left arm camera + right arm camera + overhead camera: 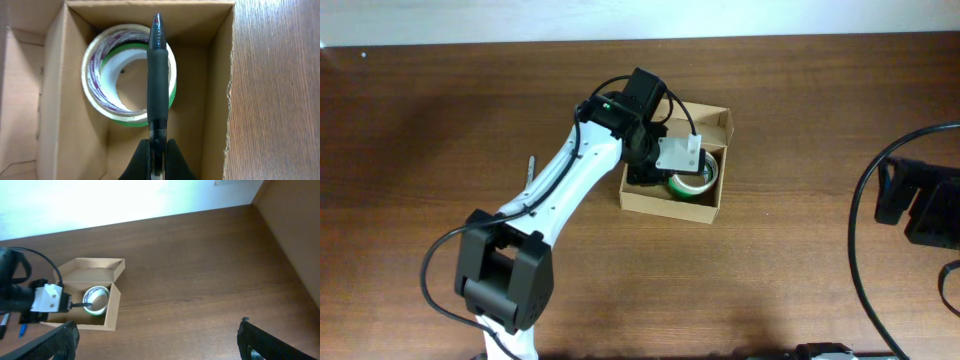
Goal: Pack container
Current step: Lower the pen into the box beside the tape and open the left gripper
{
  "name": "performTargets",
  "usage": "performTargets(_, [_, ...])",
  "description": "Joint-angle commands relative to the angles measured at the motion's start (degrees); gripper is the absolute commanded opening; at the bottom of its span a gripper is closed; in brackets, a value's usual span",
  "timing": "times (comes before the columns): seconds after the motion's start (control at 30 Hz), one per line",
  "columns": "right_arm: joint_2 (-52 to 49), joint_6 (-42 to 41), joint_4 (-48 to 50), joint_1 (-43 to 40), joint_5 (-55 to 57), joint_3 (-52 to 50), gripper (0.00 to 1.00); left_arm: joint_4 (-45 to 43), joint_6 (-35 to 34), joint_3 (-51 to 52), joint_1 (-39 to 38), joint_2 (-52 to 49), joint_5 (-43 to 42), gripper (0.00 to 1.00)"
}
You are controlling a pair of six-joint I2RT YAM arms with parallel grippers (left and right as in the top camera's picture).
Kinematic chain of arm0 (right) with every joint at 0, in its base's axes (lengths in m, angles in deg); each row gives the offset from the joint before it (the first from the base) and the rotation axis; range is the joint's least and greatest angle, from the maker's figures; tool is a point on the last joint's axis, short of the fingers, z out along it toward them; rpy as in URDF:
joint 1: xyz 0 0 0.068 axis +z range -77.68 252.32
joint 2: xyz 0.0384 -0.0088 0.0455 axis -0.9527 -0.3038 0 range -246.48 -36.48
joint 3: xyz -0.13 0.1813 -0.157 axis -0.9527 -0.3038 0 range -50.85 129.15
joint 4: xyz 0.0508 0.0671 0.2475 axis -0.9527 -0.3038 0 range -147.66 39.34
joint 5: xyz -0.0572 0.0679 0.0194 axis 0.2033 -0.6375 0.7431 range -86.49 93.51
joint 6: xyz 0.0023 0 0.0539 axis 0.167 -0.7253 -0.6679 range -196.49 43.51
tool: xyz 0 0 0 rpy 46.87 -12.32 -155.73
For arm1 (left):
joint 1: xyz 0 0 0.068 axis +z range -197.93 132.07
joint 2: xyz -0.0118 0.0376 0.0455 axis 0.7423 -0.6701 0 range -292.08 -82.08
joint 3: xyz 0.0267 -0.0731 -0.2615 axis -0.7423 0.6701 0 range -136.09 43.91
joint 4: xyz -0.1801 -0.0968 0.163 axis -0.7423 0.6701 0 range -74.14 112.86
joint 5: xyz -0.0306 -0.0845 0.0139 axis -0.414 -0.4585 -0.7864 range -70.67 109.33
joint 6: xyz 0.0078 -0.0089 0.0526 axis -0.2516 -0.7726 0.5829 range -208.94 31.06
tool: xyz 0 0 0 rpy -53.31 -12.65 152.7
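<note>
My left gripper [158, 151]: clamped on a black pen [158, 75] above the cardboard box [220, 70].
Box interior: stacked tape rolls [97, 85].
My right gripper [159, 341]: spread wide.

The overhead camera is looking straight down on the table [800, 100] from well above; the left wrist camera is peering from very near along the pen [158, 65] in its fingers [140, 161] into the container [220, 75]. The right wrist camera is viewing the tabletop obliquely from far off; all three are sharing that box.
</note>
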Motion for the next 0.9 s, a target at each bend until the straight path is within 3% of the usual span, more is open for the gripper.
performTargets(0.0, [0.2,0.0,-0.3,0.4,-1.2,0.7,0.99,-0.2,1.8,-0.8,0.3,-0.8,0.0,0.01])
performTargets(0.7, [0.2,0.0,-0.3,0.4,-1.1,0.7,0.99,-0.3,1.7,-0.8,0.3,-4.2,0.0,0.03])
performTargets(0.73, [0.2,0.0,-0.3,0.4,-1.1,0.7,0.99,-0.4,1.7,-0.8,0.3,-4.2,0.2,0.08])
performTargets(0.8, [0.2,0.1,-0.3,0.4,-1.1,0.7,0.99,-1.1,0.3,-0.8,0.3,-4.2,1.6,0.32])
performTargets(0.87, [0.2,0.1,-0.3,0.4,-1.1,0.7,0.99,-2.3,-1.4,-0.8,0.3,-4.2,3.2,0.41])
